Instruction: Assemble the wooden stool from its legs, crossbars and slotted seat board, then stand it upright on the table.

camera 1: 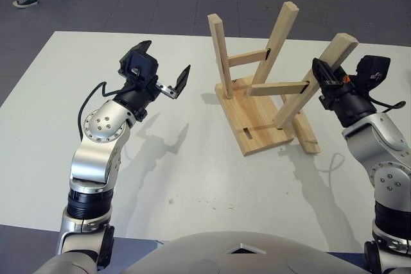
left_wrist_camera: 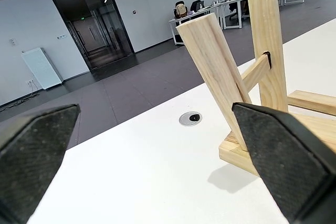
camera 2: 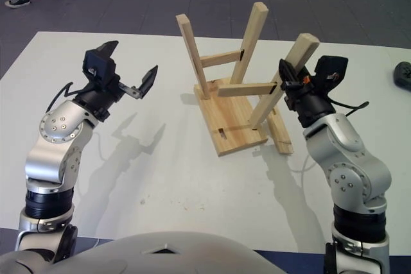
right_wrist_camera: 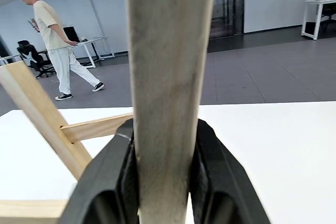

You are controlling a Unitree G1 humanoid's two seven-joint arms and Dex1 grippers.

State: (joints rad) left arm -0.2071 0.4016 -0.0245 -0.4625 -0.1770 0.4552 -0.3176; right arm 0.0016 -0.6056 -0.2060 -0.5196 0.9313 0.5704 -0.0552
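White table (camera 1: 192,174) holds your stool (camera 1: 257,129) — stiff, likely light; take it by the legs. Right gripper (camera 1: 321,76) clamps a leg (camera 1: 338,48), left gripper (camera 1: 166,61) gapes wide.

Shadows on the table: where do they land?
Left eye view: the shadow of the left gripper lies on the table, nearer the robot; left wrist view: a soft shadow sits on the table right beside the stool.

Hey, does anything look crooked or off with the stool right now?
Yes. The seat board lies flat on the table, and the legs sticking up from it lean at different angles. The right gripper clamps the rightmost leg, and one wooden piece lies beside the board.
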